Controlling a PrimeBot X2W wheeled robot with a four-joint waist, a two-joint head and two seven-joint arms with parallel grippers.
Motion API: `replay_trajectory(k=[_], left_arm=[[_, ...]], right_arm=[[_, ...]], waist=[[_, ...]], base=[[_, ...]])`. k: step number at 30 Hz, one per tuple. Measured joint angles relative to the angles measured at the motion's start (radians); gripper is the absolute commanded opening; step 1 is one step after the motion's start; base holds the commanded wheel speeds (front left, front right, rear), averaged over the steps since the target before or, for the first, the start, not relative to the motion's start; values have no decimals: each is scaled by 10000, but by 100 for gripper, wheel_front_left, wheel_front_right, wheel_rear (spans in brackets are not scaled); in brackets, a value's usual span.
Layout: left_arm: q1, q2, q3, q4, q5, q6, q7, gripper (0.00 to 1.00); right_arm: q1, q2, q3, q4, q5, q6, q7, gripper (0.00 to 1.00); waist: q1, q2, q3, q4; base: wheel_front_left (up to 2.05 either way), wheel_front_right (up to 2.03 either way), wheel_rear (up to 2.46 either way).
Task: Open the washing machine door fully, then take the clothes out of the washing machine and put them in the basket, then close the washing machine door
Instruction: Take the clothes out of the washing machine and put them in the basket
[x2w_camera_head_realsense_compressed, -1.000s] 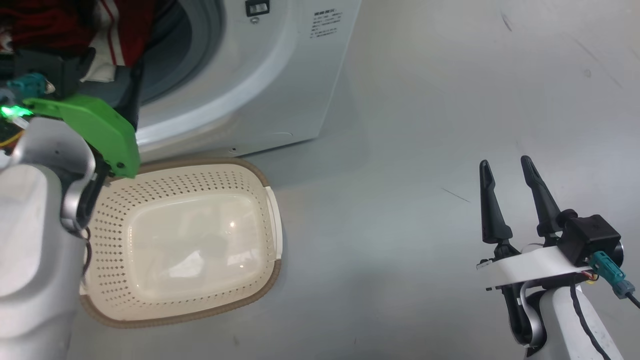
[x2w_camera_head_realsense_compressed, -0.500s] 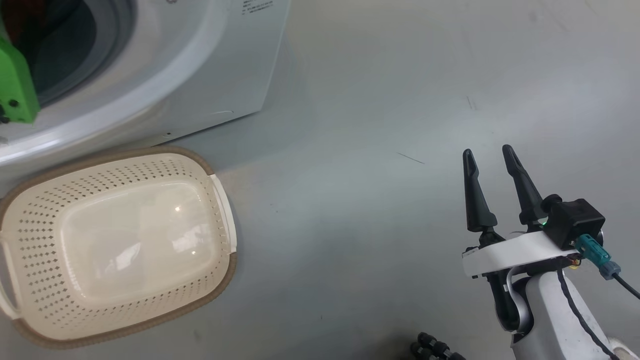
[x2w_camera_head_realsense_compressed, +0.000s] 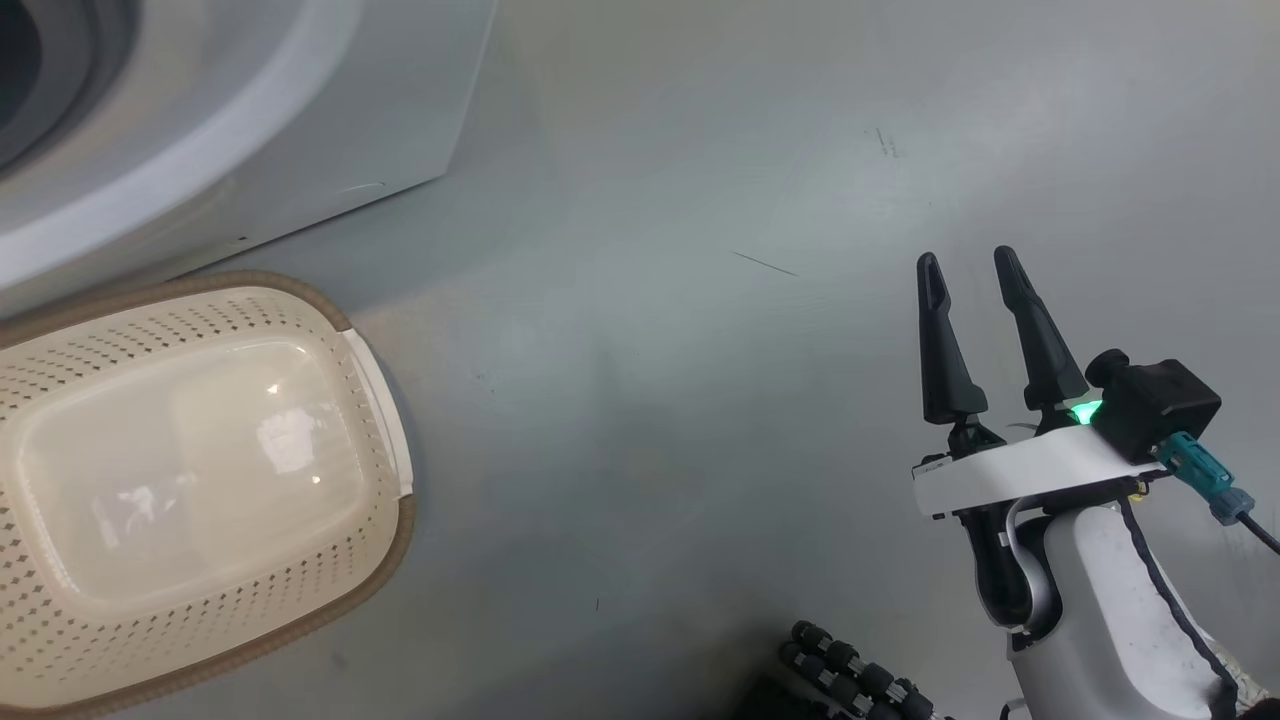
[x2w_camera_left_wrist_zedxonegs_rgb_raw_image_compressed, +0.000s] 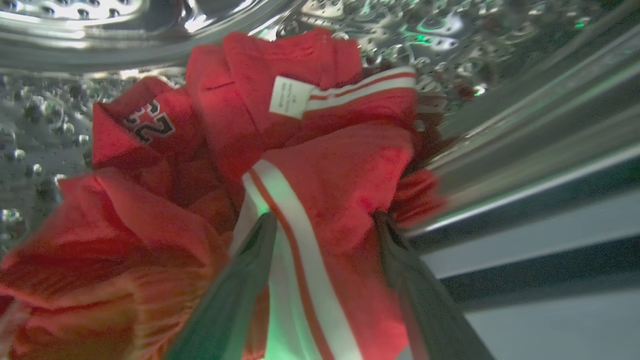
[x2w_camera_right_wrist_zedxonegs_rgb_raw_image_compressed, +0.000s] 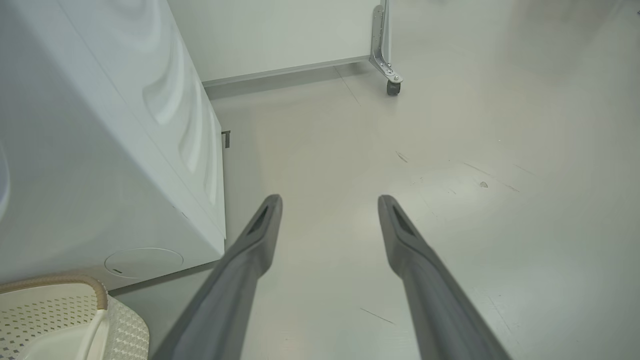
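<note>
In the left wrist view my left gripper (x2w_camera_left_wrist_zedxonegs_rgb_raw_image_compressed: 325, 218) is inside the steel drum (x2w_camera_left_wrist_zedxonegs_rgb_raw_image_compressed: 500, 125) of the washing machine (x2w_camera_head_realsense_compressed: 250, 130). It is open, its two fingers standing either side of a fold of the clothes (x2w_camera_left_wrist_zedxonegs_rgb_raw_image_compressed: 310, 165), a red heap with white stripes and a white label. In the head view the cream basket (x2w_camera_head_realsense_compressed: 385, 520) sits on the floor at the lower left, in front of the machine, with nothing in it. My right gripper (x2w_camera_head_realsense_compressed: 970, 262) is open over bare floor at the right, with nothing between its fingers (x2w_camera_right_wrist_zedxonegs_rgb_raw_image_compressed: 260, 235). The washing machine door is out of view.
The machine's white side panel (x2w_camera_right_wrist_zedxonegs_rgb_raw_image_compressed: 100, 175) stands left of my right gripper, and the basket's corner (x2w_camera_right_wrist_zedxonegs_rgb_raw_image_compressed: 95, 295) lies below it. A frame leg on a caster (x2w_camera_right_wrist_zedxonegs_rgb_raw_image_compressed: 393, 88) stands by the far wall. A black ribbed part (x2w_camera_head_realsense_compressed: 850, 675) shows at the head view's bottom edge.
The head camera has swung right, so the machine and basket sit further left in the picture and my left arm has left it. My right gripper stays open over the floor.
</note>
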Motion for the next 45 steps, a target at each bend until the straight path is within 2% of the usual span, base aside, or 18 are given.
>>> replay_trajectory(k=[4, 5, 6, 8, 9, 22, 29, 38, 45], left_arm=[[-274, 161, 146, 274, -8, 8, 499, 100], [-338, 159, 182, 324, -35, 12, 543, 96], [-394, 161, 190, 339, -36, 12, 637, 55], [-540, 157, 167, 362, -56, 12, 832, 24], [-563, 153, 150, 359, -61, 12, 830, 0], [-828, -104, 71, 378, -378, 10, 1012, 0], [-919, -311, -65, 165, -378, 10, 573, 0], [-874, -541, 213, -270, -378, 10, -642, 0], [-29, -947, 395, -617, -387, 17, -1952, 0]], right_arm=[[-177, 0, 35, -38, 150, -29, -2, 100], [-212, -2, 33, -38, 153, -35, -2, 100], [-243, 0, 27, -42, 169, -54, -2, 100], [-246, -6, 12, -52, 196, -107, -2, 100], [-246, -2, 21, -44, 217, -107, -2, 100], [-494, -2, 8, -48, 234, -132, -2, 100], [-499, -10, -213, -54, 163, -207, -2, 100], [-656, -4, -466, -77, -144, -207, -2, 100], [-655, -8, -802, -84, -474, -207, -4, 100]], waist=[[0, 0, 177, -159], [0, 0, 208, -195], [0, 0, 231, -222], [0, 0, 282, -243], [0, 0, 295, -251], [0, 0, 368, -126], [0, 0, 350, 108], [0, 0, 262, 529], [0, 0, 85, 912]], base=[[0, 0, 0], [0, 0, 0], [0, 0, 0], [0, 0, 0], [0, 0, 0], [0, 0, 0], [0, 0, 0], [0, 0, 0], [0, 0, 0]])
